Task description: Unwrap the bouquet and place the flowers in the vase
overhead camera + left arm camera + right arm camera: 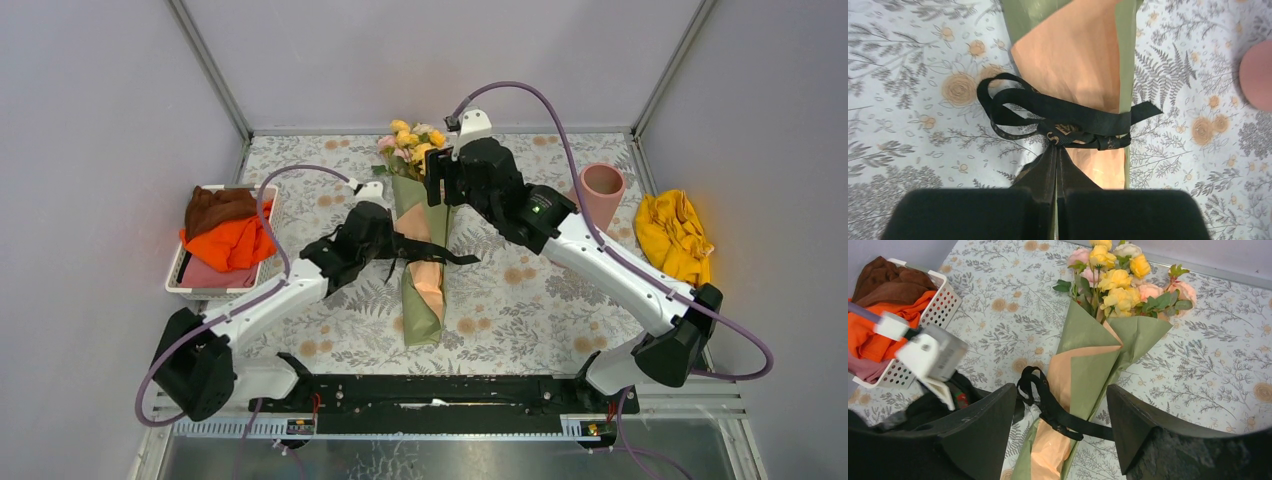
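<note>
The bouquet [425, 270] lies on the patterned table [520, 290] between the two arms. Its narrow end points near and its wide end far, where the yellow and pink flowers [1115, 282] spill out of the green and peach paper. A black ribbon [1068, 115] is tied round the middle of the cone, with a loop lying to the left and a tail running right. The left gripper [1056, 150] reaches in from the left at the ribbon. Its fingers are pressed together and pinch a loose end of the ribbon. The right gripper [1062, 390] hangs over the wide part of the wrapping, just near of the blooms. Its fingers stand apart with nothing between them, and the wrist view shows them above the paper, not touching it. The pink vase [603, 192] stands upright to the far right of the bouquet, apart from it, with its mouth open upward. A yellow cloth [675, 235] lies further right. At the left edge a white tray [175, 285] holds brown and orange cloths [228, 228].
</note>
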{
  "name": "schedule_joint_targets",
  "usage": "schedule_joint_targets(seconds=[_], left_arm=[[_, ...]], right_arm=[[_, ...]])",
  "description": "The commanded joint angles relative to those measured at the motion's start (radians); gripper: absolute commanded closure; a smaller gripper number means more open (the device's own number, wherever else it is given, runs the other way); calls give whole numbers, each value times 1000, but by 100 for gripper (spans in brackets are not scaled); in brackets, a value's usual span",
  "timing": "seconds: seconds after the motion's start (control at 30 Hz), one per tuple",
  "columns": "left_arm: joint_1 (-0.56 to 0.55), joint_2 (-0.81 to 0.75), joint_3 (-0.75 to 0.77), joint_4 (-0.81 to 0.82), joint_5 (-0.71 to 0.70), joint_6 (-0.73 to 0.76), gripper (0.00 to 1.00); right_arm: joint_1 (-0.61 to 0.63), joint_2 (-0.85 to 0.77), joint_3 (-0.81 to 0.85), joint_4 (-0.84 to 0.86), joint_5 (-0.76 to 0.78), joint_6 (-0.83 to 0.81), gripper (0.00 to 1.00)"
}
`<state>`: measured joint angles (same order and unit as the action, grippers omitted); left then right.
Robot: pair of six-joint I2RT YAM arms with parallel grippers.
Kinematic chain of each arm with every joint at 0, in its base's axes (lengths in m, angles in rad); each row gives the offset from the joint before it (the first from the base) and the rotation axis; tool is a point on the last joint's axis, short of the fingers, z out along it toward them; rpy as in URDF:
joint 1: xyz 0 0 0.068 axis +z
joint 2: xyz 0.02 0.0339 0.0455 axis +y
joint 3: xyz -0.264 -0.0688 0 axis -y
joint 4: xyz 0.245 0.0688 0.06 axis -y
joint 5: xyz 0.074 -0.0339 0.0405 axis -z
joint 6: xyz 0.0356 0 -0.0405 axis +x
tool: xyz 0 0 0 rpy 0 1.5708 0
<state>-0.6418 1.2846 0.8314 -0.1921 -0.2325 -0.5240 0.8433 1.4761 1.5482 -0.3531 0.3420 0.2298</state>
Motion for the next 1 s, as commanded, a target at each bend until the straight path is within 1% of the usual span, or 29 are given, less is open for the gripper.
schedule_joint_targets(seconds=[0.0, 0.13, 0.23, 0.37, 0.5, 0.67, 0.97], left_arm=[[-7, -77, 89, -143, -104, -3, 100], [-7, -150, 187, -241, -166, -11, 100], [-7, -207, 271, -315, -246, -47, 100], [-7, -283, 367, -366, -325, -61, 100], [-7, -344, 449, -388, -361, -52, 100], [-7, -410, 496, -398, -419, -53, 100], [-7, -493, 525, -426, -481, -58, 100]], right_arm=[[-9, -22, -18, 54, -15, 22, 26], [-9, -10, -47, 55, -16, 32, 26], [-10, -2, -68, 60, -22, 41, 26], [-9, 14, -83, 59, -41, 42, 26], [-9, 41, -101, 49, -83, 49, 26], [-9, 94, -110, 37, -141, 60, 26], [-9, 212, -103, 16, -210, 66, 32]])
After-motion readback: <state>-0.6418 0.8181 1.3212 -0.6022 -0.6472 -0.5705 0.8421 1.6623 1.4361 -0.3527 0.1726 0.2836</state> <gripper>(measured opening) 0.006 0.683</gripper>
